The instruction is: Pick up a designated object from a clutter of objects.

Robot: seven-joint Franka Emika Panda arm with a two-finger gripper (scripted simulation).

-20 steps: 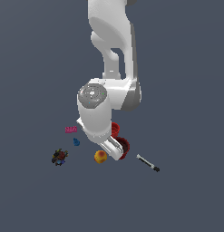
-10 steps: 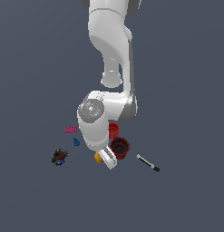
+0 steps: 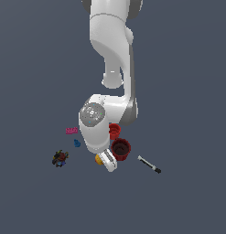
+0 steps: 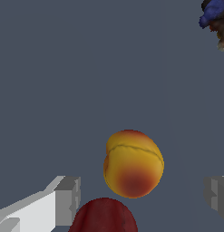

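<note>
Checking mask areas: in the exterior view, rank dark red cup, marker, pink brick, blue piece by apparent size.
1. dark red cup
2. marker, long but thin
3. pink brick
4. blue piece
Brick and blue piece are close; the brick looks slightly larger.

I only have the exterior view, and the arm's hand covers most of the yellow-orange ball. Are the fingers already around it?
Observer: They are spread wide. In the wrist view the yellow-orange ball sits between the two fingertips, with clear gaps on both sides, so the gripper is open.
Operator: Is anything else in that gap?
Observer: Yes, the rounded side of a dark red cup shows close beside the ball, also between the fingers.
Operator: Is the ball intact?
Observer: It looks whole, with a red blush and a crease line across its yellow part.
</note>
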